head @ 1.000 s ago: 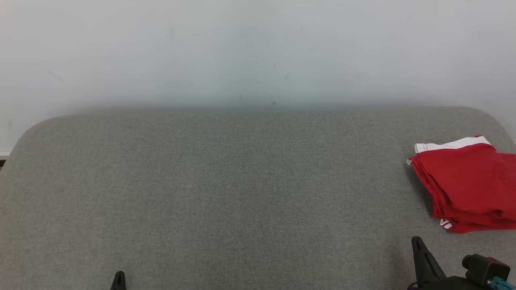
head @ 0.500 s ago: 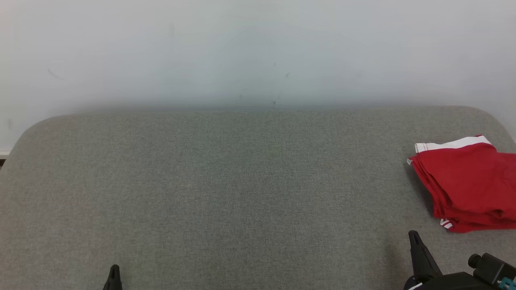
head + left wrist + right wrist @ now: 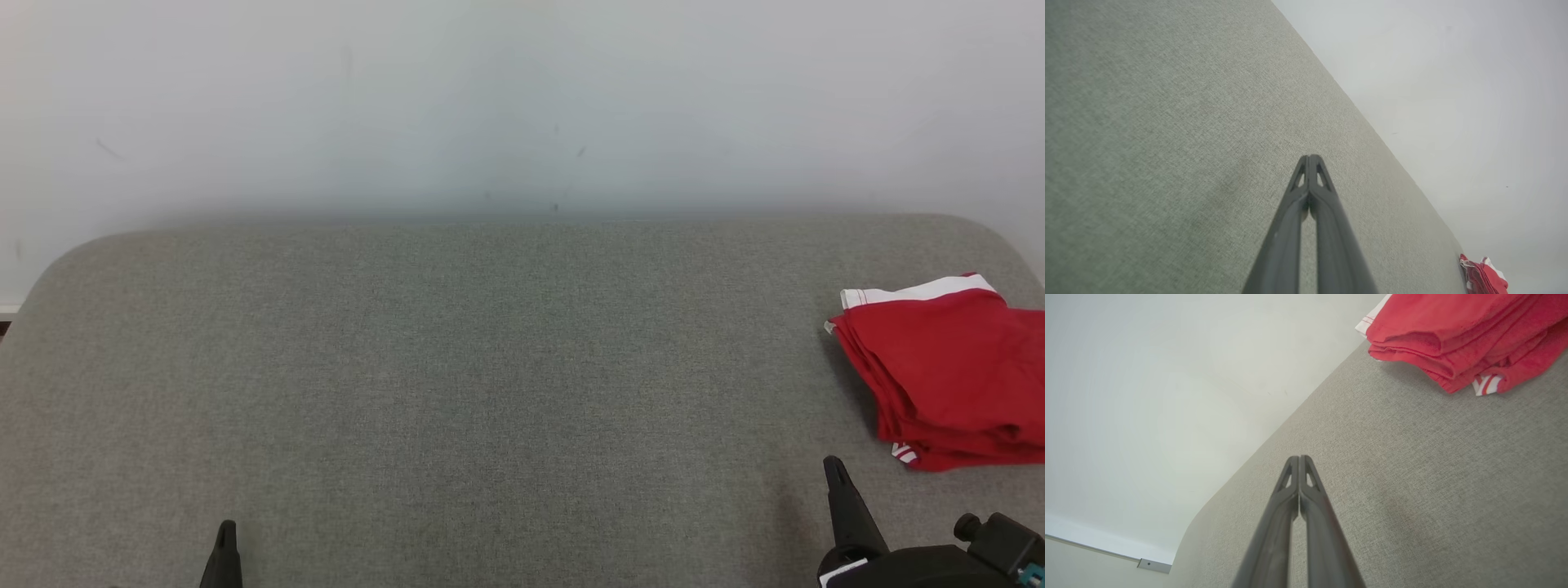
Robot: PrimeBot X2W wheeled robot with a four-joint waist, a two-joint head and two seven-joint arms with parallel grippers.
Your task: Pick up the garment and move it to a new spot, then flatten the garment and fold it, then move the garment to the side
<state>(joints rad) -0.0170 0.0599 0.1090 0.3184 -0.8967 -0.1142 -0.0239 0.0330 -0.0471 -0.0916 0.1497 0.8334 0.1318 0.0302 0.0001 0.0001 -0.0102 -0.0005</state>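
- We are seeing the red garment (image 3: 947,376) lying in a folded, stacked bundle at the far right of the grey fabric surface (image 3: 490,367). Its white band is facing the wall (image 3: 522,98). To us that placement is reading as the "side" spot the task asks for.
- We are holding our left gripper (image 3: 1310,157) with its fingers pressed together and pinching nothing. It is pointing across bare fabric, well apart from the garment.
- We are holding our right gripper (image 3: 1299,457) the same way, pressed together and empty, near the garment's front edge but not touching it.
- We are judging that both grippers are sitting closed and clear because no cloth is needing a grip now. A closed tip is also less likely to be snagging the folds.
- We are reckoning the task is at or near its end, since the bundle is looking tidy and set aside.
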